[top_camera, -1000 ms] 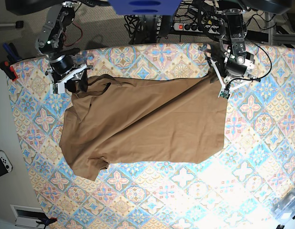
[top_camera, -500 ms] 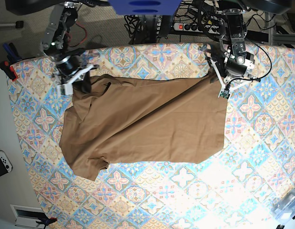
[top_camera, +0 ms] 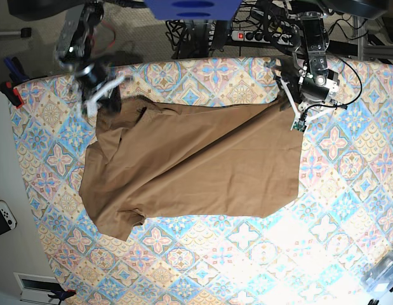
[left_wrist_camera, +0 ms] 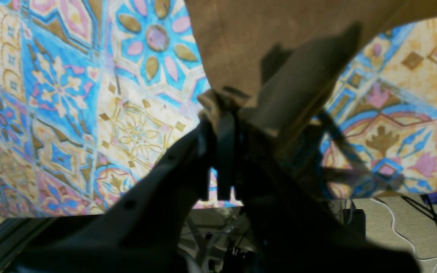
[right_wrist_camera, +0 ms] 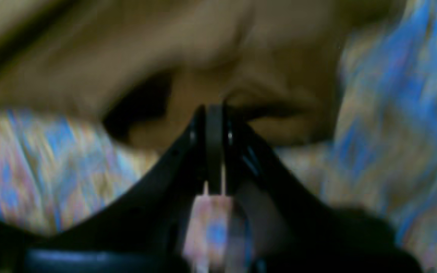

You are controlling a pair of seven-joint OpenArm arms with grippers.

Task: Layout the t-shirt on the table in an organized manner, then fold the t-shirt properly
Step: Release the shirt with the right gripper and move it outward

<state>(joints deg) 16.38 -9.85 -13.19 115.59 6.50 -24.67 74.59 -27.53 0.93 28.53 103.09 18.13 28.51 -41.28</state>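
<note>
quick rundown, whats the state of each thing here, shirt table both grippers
t-shirt: spread mostly flat but creased, two far corners pinched by the grippers
table: covered in patterned cloth, shirt lying on it
left gripper: shut on the t-shirt corner
right gripper: shut on the t-shirt edge, view blurred

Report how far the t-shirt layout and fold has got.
Done: the t-shirt lies mostly spread on the table, though skewed, with a sleeve bunched at one end. In hand: the left gripper is shut on a cloth corner, and the right gripper is shut on the cloth at the shirt's opposite far corner, in a blurred view. Left: straightening it flat and every fold; none is visible yet.
</note>
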